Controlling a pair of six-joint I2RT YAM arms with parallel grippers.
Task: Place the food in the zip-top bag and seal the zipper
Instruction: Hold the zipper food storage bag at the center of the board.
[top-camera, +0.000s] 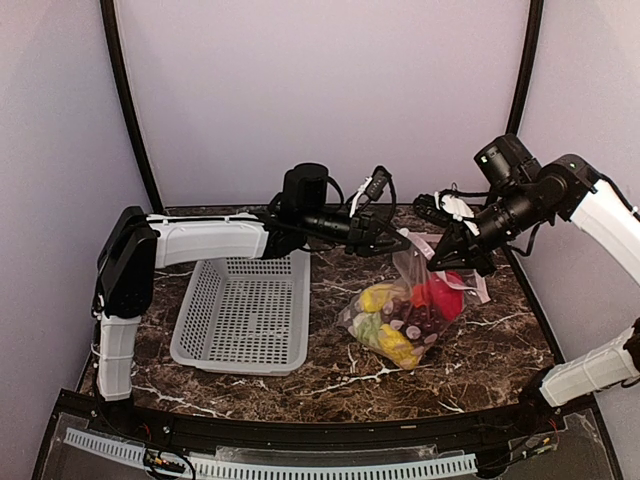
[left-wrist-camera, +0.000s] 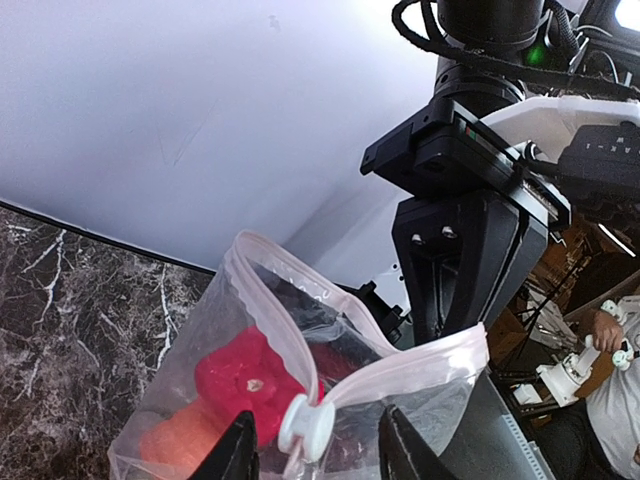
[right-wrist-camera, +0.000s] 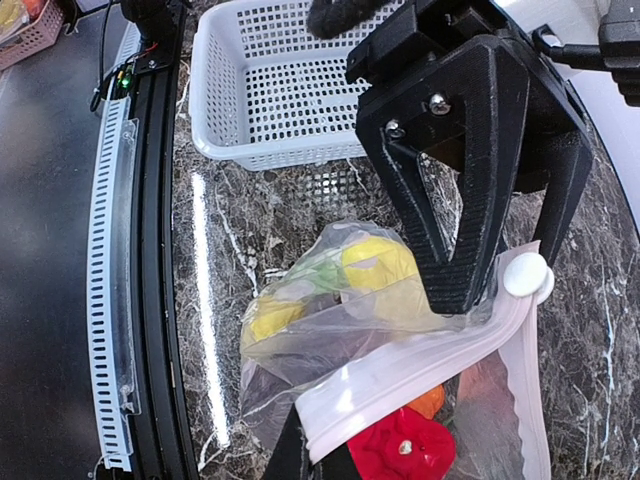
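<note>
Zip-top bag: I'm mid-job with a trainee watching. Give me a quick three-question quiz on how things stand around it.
1. True or false: the food lies in the basket.
2. What sits between the open fingers of the left gripper? A) the white zipper slider B) a yellow piece C) the basket's rim
3. In a few words: what is the right gripper pinching?
Key: 1 false, it is inside the bag; 2 A; 3 the pink zipper strip at the bag's mouth.
</note>
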